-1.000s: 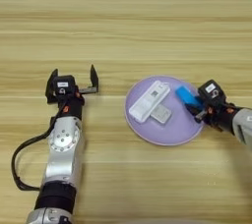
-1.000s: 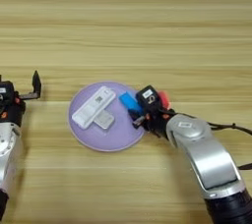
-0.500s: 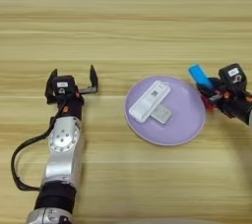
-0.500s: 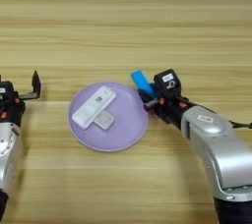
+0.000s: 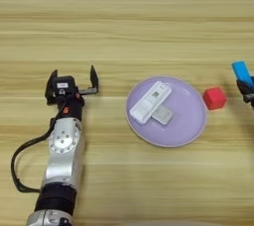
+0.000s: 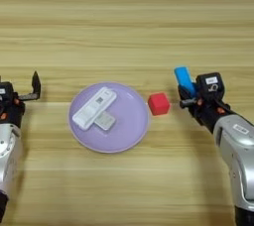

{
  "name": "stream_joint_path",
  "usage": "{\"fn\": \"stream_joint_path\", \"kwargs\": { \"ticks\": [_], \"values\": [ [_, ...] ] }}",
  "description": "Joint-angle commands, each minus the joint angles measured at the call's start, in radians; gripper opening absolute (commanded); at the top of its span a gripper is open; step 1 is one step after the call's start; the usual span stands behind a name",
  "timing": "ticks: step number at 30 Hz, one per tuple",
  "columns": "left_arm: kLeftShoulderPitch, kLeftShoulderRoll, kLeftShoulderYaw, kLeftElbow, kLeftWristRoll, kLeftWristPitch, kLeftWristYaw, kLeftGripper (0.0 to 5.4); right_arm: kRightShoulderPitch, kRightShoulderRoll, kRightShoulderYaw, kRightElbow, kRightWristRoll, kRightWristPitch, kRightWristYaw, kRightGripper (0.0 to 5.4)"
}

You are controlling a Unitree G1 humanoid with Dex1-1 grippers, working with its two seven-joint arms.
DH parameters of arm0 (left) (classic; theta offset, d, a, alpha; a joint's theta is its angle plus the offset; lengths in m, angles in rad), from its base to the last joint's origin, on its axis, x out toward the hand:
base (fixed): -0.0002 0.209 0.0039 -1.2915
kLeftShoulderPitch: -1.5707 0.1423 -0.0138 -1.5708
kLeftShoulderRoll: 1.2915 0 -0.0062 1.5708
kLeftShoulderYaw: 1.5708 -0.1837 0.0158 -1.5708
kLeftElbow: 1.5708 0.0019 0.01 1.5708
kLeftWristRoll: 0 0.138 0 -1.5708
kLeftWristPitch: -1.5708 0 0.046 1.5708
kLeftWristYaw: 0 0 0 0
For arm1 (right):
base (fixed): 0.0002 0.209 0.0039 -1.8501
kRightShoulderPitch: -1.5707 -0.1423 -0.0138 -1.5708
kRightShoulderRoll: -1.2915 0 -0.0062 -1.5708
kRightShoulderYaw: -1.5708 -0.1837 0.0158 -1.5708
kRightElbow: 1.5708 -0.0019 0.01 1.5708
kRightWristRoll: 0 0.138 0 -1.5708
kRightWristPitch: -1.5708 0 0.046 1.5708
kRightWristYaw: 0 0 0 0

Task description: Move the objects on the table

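Gripping the small blue oblong block (image 6: 184,79) between clamped fingers, the right gripper (image 6: 190,92) sits right of the small red cube (image 6: 159,103) and the round lilac plate (image 6: 130,130). Left gripper (image 5: 72,80) rests left of the plate, fingers spread apart, forearm pointing up the light wooden table (image 5: 127,17).

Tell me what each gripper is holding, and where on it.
Right gripper grips the blue block by its lower end. Left gripper is open, holding nothing.

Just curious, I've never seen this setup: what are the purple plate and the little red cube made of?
The plate looks like matte plastic: an even lilac colour, a thin raised rim, no glare. The red cube looks like painted wood or plastic: flat, uniformly red faces with crisp edges. The pictures cannot settle which.
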Motion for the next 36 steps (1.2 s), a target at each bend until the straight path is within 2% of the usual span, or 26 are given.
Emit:
{"fn": "stream_joint_path", "kwargs": {
  "ticks": [1,5,11,24,36],
  "values": [
    [0.007,0.007,0.004,0.011,0.002,0.005,-0.003,5.4,0.025,0.013,-0.02,0.058,-0.001,-0.045,-0.018,1.42],
    [0.007,0.012,0.007,0.016,0.003,0.003,-0.009,5.4,0.046,0.022,-0.015,0.143,-0.024,-0.105,-0.04,1.42],
    [0.004,0.023,0.005,0.031,0.014,-0.006,-0.011,5.4,0.047,0.025,-0.004,0.204,-0.044,-0.145,-0.062,1.42],
    [-0.003,0.03,0.004,0.049,0.018,-0.017,-0.003,5.4,0.038,0.024,-0.001,0.262,-0.049,-0.163,-0.074,1.42],
    [-0.002,0.03,0.005,0.047,0.016,-0.015,0.001,5.4,0.035,0.029,-0.006,0.25,-0.039,-0.17,-0.073,2.84]
  ]
}}
